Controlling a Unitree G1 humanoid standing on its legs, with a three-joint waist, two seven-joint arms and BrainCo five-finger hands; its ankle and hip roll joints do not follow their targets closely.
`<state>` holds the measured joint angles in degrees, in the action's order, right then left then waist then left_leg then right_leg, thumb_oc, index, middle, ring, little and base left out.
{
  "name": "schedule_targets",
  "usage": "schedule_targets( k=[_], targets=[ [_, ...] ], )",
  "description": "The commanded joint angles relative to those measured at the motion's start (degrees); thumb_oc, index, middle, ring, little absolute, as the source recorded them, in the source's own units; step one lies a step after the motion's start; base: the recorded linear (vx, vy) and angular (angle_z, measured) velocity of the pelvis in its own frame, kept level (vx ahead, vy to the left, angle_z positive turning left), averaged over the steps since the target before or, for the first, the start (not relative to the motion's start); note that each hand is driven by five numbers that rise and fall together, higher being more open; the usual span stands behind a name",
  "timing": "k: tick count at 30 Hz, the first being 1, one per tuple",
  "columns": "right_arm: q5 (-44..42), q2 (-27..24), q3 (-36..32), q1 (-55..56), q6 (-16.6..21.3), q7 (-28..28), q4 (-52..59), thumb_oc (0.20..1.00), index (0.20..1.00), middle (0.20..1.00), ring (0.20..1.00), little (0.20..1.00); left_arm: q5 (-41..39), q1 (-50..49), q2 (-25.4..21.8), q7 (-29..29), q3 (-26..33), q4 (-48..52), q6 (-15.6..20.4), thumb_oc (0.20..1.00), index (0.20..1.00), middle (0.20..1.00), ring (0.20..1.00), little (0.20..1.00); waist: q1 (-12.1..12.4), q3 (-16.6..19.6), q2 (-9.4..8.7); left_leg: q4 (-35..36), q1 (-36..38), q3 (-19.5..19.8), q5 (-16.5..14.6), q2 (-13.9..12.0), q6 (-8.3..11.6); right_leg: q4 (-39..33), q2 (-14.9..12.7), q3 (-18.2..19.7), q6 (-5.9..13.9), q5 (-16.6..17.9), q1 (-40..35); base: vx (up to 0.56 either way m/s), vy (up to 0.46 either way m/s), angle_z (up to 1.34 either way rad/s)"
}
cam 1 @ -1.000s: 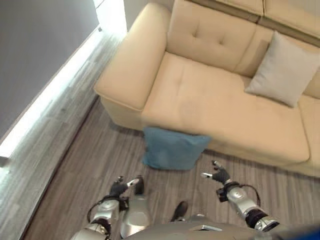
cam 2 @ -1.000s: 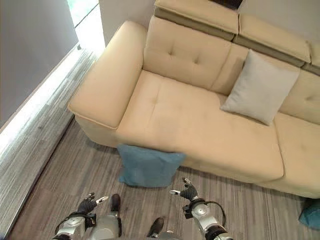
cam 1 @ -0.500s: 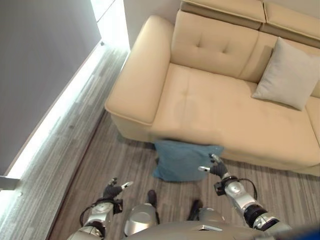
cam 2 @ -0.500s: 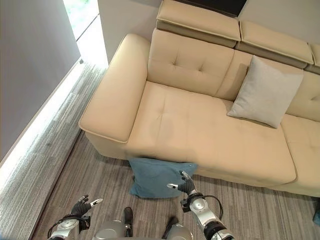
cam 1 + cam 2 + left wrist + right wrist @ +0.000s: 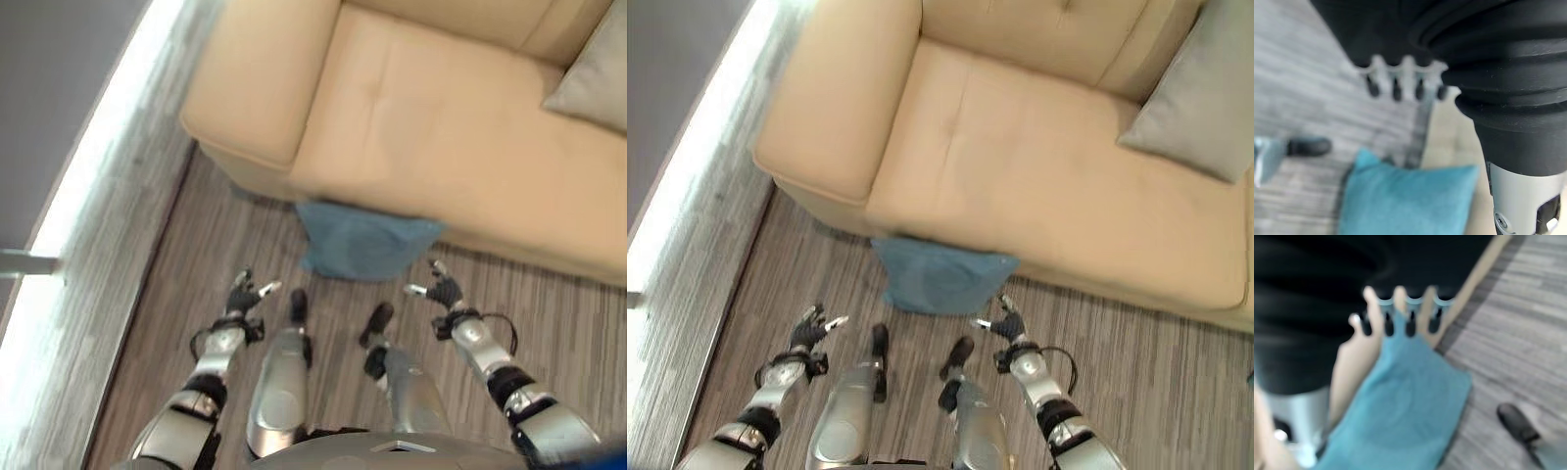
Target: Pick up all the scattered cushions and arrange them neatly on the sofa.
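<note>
Wood floor (image 5: 176, 264) by sofa (image 5: 1038, 186): teal cushion (image 5: 364, 245) unlifted, L hand (image 5: 242, 297) & R hand (image 5: 446, 291) splayed, empty; next, reach w/ both.

Both arms reach forward toward twelve o'clock, low over the floor. The left hand (image 5: 242, 294) sits at about seven o'clock, fingers relaxed and spread, empty. The right hand (image 5: 445, 291) at five o'clock likewise holds nothing, fingers loosely extended.

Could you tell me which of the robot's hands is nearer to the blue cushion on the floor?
The right hand is nearer, just off the blue cushion's lower right corner. The left hand hangs farther away, below and left of it.
</note>
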<state>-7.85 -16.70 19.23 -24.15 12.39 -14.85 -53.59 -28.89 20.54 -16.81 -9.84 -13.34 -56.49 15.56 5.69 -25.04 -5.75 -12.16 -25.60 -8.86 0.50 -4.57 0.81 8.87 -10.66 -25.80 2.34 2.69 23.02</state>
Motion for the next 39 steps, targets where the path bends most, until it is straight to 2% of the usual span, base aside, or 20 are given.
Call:
schedule_targets(
  k=[1, 6, 7, 10, 16, 23, 39],
  targets=[
    [-1.61, -3.02, 0.41, -0.47, 2.91, -5.65, 3.4, 1.0, 1.0, 1.0, 1.0, 1.0, -2.48, 0.24, -0.49, -3.85, -1.44, 2.15, 3.76, 1.0, 1.0, 1.0, 1.0, 1.0, -0.18, 3.05, 0.77, -1.29, -1.95, 4.59, -0.53, 1.68, 2.16, 5.86, -3.47, 1.75, 6.6, -2.62, 0.17, -0.14, 0.036, -0.04],
    [1.5, -8.66, -1.3, -9.95, 2.51, -13.91, 4.05, 1.0, 1.0, 1.0, 1.0, 1.0, -2.96, 9.71, -2.7, -8.47, -2.53, 4.47, 5.26, 1.0, 1.0, 1.0, 1.0, 1.0, -2.17, 0.32, 1.97, -5.35, -12.41, 3.97, -0.35, 0.87, 2.35, 10.51, -5.12, 3.44, 6.39, -2.78, 10.95, -0.12, 0.069, -0.05],
    [1.51, -8.69, -1.32, -10.07, 2.49, -13.93, 4.02, 1.0, 1.0, 1.0, 1.0, 1.0, -2.94, 9.84, -2.67, -8.5, -2.51, 4.45, 5.24, 1.0, 1.0, 1.0, 1.0, 1.0, -2.18, 0.41, 1.97, -5.5, -12.7, 3.96, -0.39, 0.88, 2.34, 10.7, -5.17, 3.49, 6.38, -2.84, 11.27, -0.09, 0.079, -0.05],
    [3.43, -11.89, -2.39, -15.53, 1.94, -18.93, 4.99, 1.0, 1.0, 1.0, 1.0, 1.0, -3.9, 15.0, -3.67, -11.5, -2.98, 7.44, 6.54, 1.0, 1.0, 1.0, 1.0, 1.0, -3.56, -1.25, 2.97, -8.86, -19.99, 3.77, -0.84, 0.49, 2.23, 14.78, -6.44, 5.36, 6.2, -3.12, 19.4, -0.08, 0.102, -0.09],
    [4.2, -14.08, -4.31, -18.32, 1.33, -21.59, 8.75, 1.0, 1.0, 1.0, 1.0, 1.0, -5.12, 18.4, -3.71, -13.83, -2.45, 9.97, 6.89, 1.0, 1.0, 1.0, 1.0, 1.0, -5.33, -2.82, 2.83, -14.31, -28.47, 3.23, -2.69, -0.45, 1.62, 20.14, -7.63, 7.94, 5.98, -3.87, 28.59, -0.02, 0.067, -0.17],
    [1.15, -13.84, -2.78, -19.88, 1.88, -19.46, 7.77, 1.0, 1.0, 1.0, 1.0, 1.0, -7.07, 21.63, -3.71, -14.11, -2.9, 11.06, 6.74, 1.0, 1.0, 1.0, 1.0, 1.0, -6.69, -4.04, 2.13, -18.04, -34.32, 3.23, -3.8, -0.66, 1.21, 22.87, -8.09, 9.44, 5.69, -4.06, 34.89, 0.01, 0.023, -0.12],
    [-6.65, -17.97, 3.32, -32.87, 3.53, -14.06, 3.3, 1.0, 1.0, 1.0, 1.0, 1.0, -8.8, 34.56, -7.76, -13.18, -6.76, 9.07, 6.33, 1.0, 1.0, 1.0, 1.0, 1.0, -7.21, -4.06, 3.61, -21.87, -46.98, 2.35, -3.36, 0.42, 0.34, 29.44, -8.71, 13.39, 5.11, -5.36, 50.88, 0.01, 0.015, -0.01]
  ],
)
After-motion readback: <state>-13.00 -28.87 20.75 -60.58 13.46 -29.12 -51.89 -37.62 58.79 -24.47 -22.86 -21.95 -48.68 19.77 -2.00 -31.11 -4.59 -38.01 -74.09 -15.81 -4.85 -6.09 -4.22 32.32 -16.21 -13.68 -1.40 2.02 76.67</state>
